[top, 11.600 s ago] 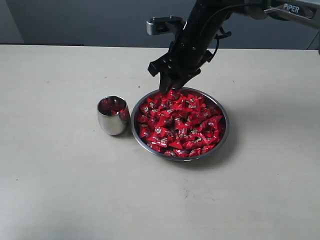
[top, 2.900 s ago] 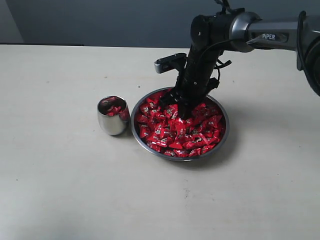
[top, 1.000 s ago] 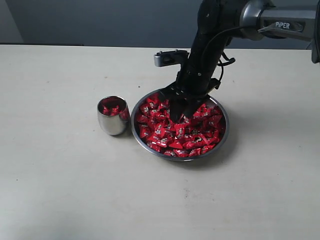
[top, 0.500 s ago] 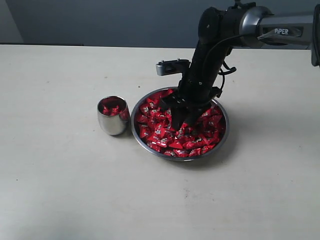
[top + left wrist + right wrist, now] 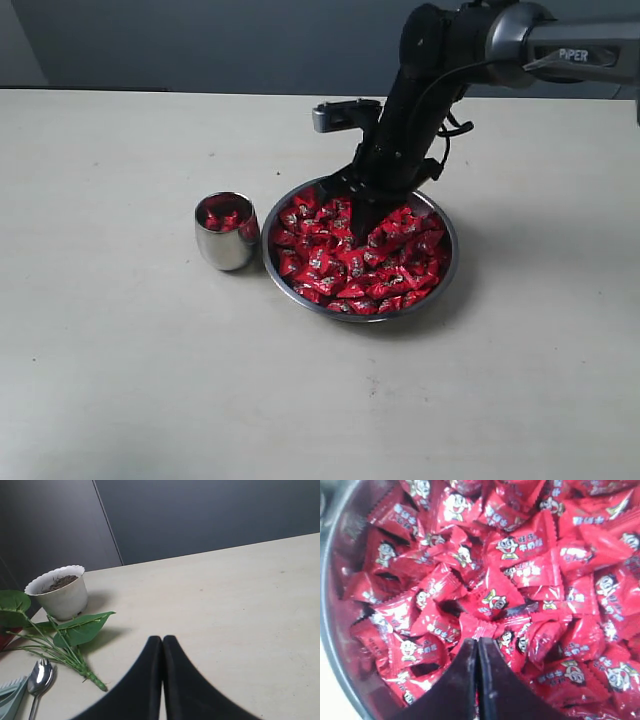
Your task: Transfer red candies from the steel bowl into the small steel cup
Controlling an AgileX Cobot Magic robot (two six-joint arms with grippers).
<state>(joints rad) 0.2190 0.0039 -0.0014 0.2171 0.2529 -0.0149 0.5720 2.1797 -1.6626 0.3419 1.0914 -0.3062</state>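
closed right pincer (image 5: 360,228) points into red candies (image 5: 385,268), within steel bowl (image 5: 452,256) rim.

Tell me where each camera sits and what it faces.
Exterior view: off the arms, above the table, facing steel bowl, small steel cup, right gripper.
Left wrist view: on left arm, looking across the table past shut left gripper at pot, leaves, spoon.
Right wrist view: on right arm, looking down into the red candies.
Shared: exterior and right wrist show bowl, candies, right gripper.
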